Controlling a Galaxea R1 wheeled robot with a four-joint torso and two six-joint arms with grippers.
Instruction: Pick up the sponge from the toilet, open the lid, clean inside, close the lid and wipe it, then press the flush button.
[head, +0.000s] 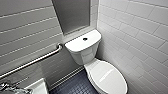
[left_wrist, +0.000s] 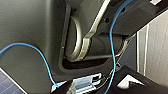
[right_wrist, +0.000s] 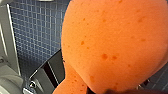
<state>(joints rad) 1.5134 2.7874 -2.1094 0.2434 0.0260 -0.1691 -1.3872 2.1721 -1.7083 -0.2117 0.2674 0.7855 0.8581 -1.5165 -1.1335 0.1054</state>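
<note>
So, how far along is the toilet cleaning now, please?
Done, it seems: the sponge is picked up; it hangs close at the right wrist, above the floor tiles. In hand: only carrying it. On the toilet the lid is down, so I cannot tell if the inside was cleaned or the lid wiped. Left, likely: pressing the flush button.

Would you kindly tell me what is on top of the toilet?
The dark flush button sits centred on the tank of the toilet. The closed lid covers the bowl, so its inside is hidden.
</note>
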